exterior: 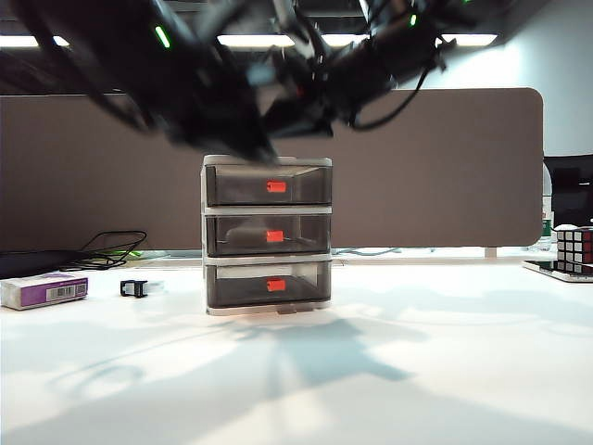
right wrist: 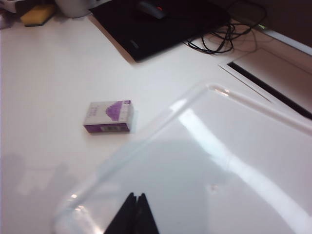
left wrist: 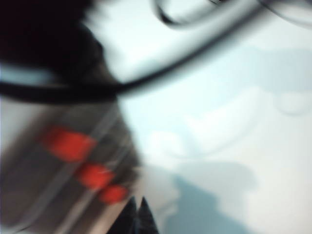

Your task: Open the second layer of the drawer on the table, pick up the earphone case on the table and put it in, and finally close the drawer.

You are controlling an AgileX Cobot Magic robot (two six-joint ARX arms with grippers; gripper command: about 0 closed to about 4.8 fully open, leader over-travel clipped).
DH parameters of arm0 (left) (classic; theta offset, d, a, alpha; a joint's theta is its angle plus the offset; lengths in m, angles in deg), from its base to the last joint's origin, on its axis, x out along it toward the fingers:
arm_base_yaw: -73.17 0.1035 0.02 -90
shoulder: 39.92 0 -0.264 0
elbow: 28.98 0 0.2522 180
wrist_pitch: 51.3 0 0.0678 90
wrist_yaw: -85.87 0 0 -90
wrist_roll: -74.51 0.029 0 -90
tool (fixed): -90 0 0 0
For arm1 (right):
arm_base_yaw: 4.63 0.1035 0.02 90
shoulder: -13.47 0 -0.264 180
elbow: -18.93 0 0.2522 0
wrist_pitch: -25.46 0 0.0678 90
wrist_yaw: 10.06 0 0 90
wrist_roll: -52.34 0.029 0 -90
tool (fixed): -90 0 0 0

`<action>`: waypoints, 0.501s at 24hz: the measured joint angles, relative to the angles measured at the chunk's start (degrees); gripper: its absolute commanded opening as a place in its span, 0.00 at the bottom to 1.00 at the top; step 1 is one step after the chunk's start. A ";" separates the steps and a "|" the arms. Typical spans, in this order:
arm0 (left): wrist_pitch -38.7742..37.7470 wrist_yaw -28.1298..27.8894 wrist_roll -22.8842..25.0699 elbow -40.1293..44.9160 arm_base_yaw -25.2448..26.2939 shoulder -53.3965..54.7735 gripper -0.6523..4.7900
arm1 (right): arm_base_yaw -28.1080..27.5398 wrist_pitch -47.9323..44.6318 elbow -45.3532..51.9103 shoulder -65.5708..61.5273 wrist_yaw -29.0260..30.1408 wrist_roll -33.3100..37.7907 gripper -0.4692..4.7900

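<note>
Overhead, both arms hang blurred above the drawer (exterior: 267, 234), which stands on the table (exterior: 445, 371) with all three trays pushed in. The second layer (exterior: 268, 235) sits flush with the ones above and below it, its red handle (exterior: 275, 236) facing front.

In the left wrist view the left gripper (left wrist: 137, 210) shows its dark fingertips pressed together with nothing between them; the drawer's front, smeared by motion, lies just beside the tips with its three red handles in a slanting row, and bare table spreads on the other side.

In the right wrist view the right gripper (right wrist: 135, 204) likewise has its tips closed on nothing. Directly beneath them is the drawer's glossy white top, and well beyond the tips a purple-and-white box (right wrist: 108, 117) lies on the table, with a black mat (right wrist: 161, 24) and cables (right wrist: 219, 36) farther off.

No view clearly shows the earphone case, so its place cannot be told.
</note>
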 measured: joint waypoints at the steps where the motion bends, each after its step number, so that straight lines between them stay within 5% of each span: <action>1: -2.82 -2.84 0.61 0.00 -0.52 -2.91 0.11 | 0.00 0.98 -0.02 1.25 -0.02 -0.55 0.08; 4: -11.91 -7.74 1.25 2.93 -0.92 -16.66 0.11 | -0.28 6.08 -0.07 8.02 -1.14 -3.02 0.08; 12: -13.09 -9.20 0.59 14.69 1.18 -46.93 0.11 | -2.14 5.09 13.55 26.10 -2.10 0.76 0.08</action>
